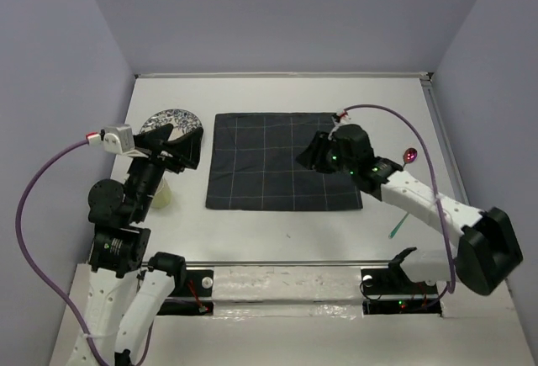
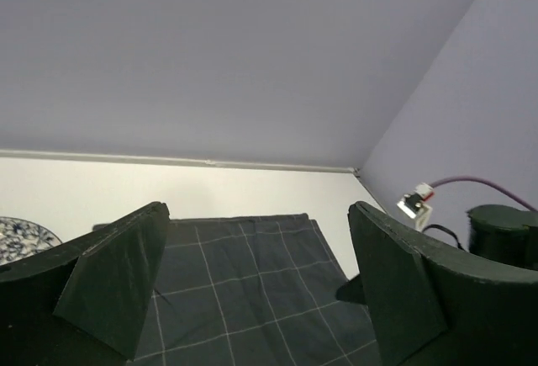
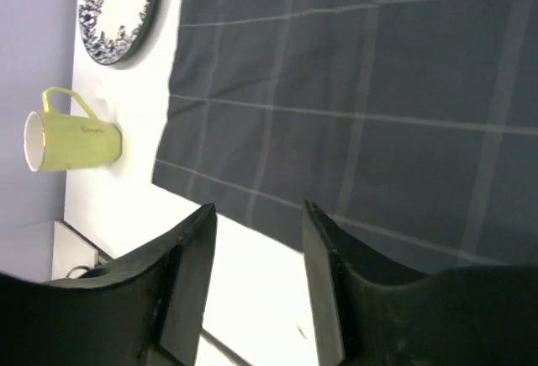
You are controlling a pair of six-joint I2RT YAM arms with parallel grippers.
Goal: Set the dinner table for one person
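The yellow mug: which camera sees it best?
The right wrist view: the whole mug, handle and rim, shows clearly on the white table. The top external view shows only a pale bit behind the left arm. The left wrist view misses it.

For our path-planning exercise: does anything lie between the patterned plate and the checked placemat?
Nothing visible lies on the dinner table between the plate and the placemat; the open left gripper hangs by that gap. The mug stands nearer the arms. The right gripper is over the mat's right part.
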